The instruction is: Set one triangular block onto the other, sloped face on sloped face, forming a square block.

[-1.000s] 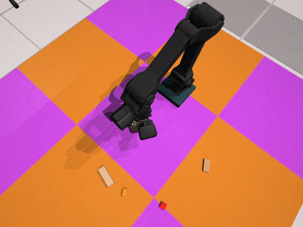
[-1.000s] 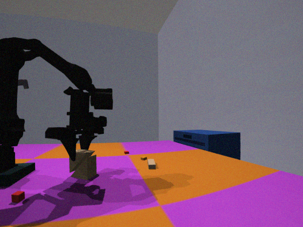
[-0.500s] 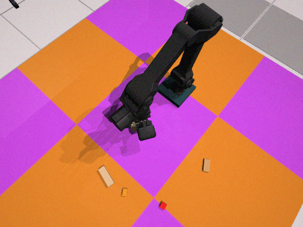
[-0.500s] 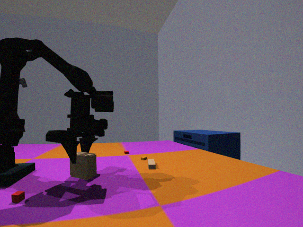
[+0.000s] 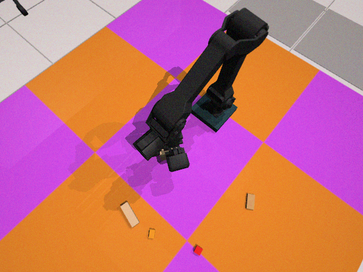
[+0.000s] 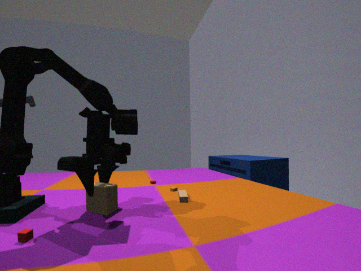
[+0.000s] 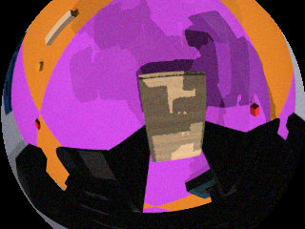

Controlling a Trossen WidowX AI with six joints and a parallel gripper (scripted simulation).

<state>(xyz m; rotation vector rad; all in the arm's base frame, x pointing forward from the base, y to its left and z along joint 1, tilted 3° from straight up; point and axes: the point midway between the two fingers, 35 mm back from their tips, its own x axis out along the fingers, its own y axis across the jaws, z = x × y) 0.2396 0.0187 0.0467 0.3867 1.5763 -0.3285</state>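
Two tan triangular blocks (image 5: pixel 162 153) (image 6: pixel 102 199) (image 7: pixel 175 116) meeting as one square

The black gripper (image 6: pixel 100 188) (image 7: pixel 172 126) pinches the upper one; a small red block (image 7: pixel 254 110) lies toward three o'clock in the wrist view.

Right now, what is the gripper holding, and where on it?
The upper triangular block, gripped near its top by the gripper, fingers on opposite sides.
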